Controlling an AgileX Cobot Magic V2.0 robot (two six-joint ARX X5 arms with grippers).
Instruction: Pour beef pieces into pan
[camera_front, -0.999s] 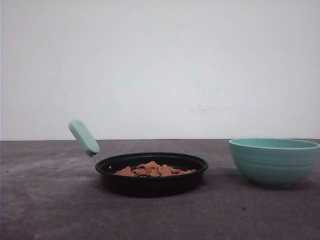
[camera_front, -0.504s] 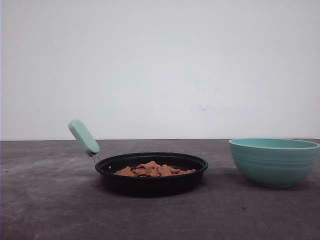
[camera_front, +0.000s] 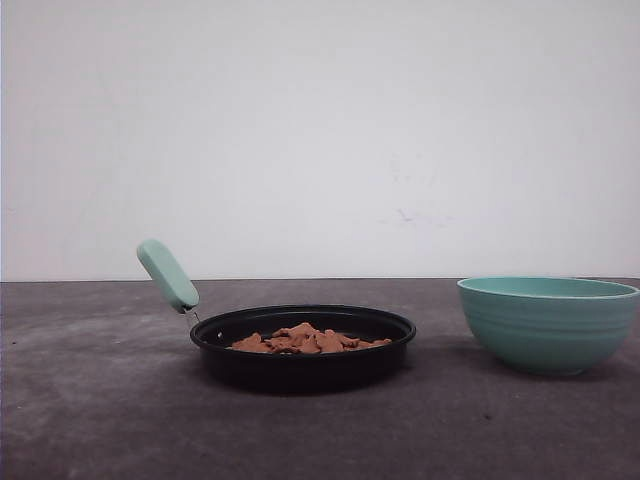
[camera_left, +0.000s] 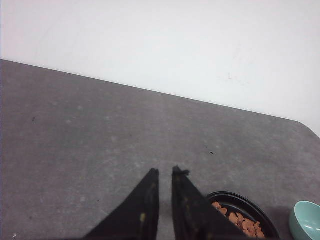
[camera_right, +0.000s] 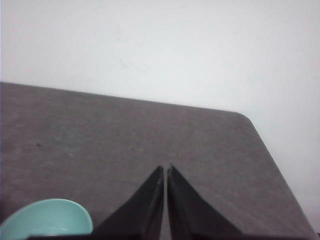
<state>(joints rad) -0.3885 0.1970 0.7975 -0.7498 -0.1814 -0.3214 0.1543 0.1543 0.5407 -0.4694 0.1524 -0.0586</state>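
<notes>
The beef pieces are lying heaped inside the pan, which is sitting on the grey table with its mint handle angling up toward my left side and the teal bowl standing well apart to the right. I am judging the pour done. My left gripper is hanging nearer the pan, fingers almost together and gripping nothing. My right gripper is pinched closed, empty, beside the bowl. The front view is showing the handle; my left wrist view is showing the heap from above.

One pan, one bowl, two grippers
</notes>
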